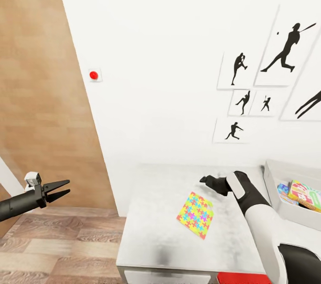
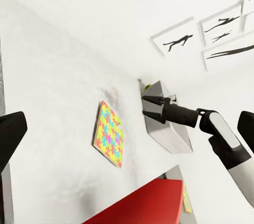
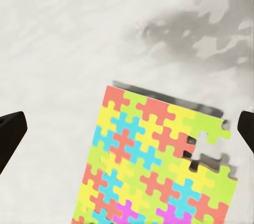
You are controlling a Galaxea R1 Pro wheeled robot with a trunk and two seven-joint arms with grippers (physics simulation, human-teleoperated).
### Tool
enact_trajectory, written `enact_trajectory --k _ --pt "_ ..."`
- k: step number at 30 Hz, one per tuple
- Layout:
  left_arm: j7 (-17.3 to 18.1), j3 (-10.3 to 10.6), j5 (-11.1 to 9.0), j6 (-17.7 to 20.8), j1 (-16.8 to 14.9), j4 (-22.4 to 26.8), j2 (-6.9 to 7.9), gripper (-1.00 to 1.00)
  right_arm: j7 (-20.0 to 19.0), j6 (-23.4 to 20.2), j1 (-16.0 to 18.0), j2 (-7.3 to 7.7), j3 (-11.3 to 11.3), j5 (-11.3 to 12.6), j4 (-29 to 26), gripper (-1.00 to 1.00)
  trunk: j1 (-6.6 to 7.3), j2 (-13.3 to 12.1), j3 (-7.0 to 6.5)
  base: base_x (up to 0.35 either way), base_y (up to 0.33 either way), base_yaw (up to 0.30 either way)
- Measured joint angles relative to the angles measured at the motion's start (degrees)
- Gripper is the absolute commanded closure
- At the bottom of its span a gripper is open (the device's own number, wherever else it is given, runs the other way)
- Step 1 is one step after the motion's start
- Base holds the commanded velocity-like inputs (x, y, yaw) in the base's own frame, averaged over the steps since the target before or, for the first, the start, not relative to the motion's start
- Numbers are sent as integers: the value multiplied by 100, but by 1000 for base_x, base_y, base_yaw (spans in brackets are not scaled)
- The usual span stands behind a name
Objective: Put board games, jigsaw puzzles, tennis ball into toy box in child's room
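Observation:
One jigsaw puzzle [image 1: 196, 215] lies flat on the pale table [image 1: 156, 235], bright with interlocking pieces. My right gripper [image 1: 207, 180] hovers open just beyond the puzzle's far corner, with nothing between its fingers. In the right wrist view the puzzle [image 3: 159, 166] sits below, between the widely spread fingertips [image 3: 10, 139]. The toy box [image 1: 273, 190] stands at the table's right end with colourful board games [image 1: 305, 195] inside. My left gripper [image 1: 60, 189] is open and empty, out over the floor left of the table. The left wrist view shows the puzzle [image 2: 108, 134], the right gripper [image 2: 147, 105] and the toy box [image 2: 172, 137].
A white wall with black baseball-player pictures [image 1: 285, 52] and a red button [image 1: 93, 75] rises behind the table. A wood-panelled surface [image 1: 40, 96] stands at the left above plank floor [image 1: 58, 248]. Something red [image 1: 243, 278] sits below the table's front edge.

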State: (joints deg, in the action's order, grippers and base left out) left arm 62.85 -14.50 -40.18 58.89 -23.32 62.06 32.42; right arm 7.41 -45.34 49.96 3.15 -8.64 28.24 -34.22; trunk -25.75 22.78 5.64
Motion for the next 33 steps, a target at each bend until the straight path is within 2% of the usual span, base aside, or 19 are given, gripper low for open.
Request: enact_trajectory --k 28,33 --pt "0 1 0 -3 0 0 0 -100 -54 -6 0 20 11 -4 81 -100 0 1 264 0 0 0" --pt "0 1 0 -5 0 0 0 -100 -55 -6 0 100 11 0 81 -100 0 1 311 0 0 0"
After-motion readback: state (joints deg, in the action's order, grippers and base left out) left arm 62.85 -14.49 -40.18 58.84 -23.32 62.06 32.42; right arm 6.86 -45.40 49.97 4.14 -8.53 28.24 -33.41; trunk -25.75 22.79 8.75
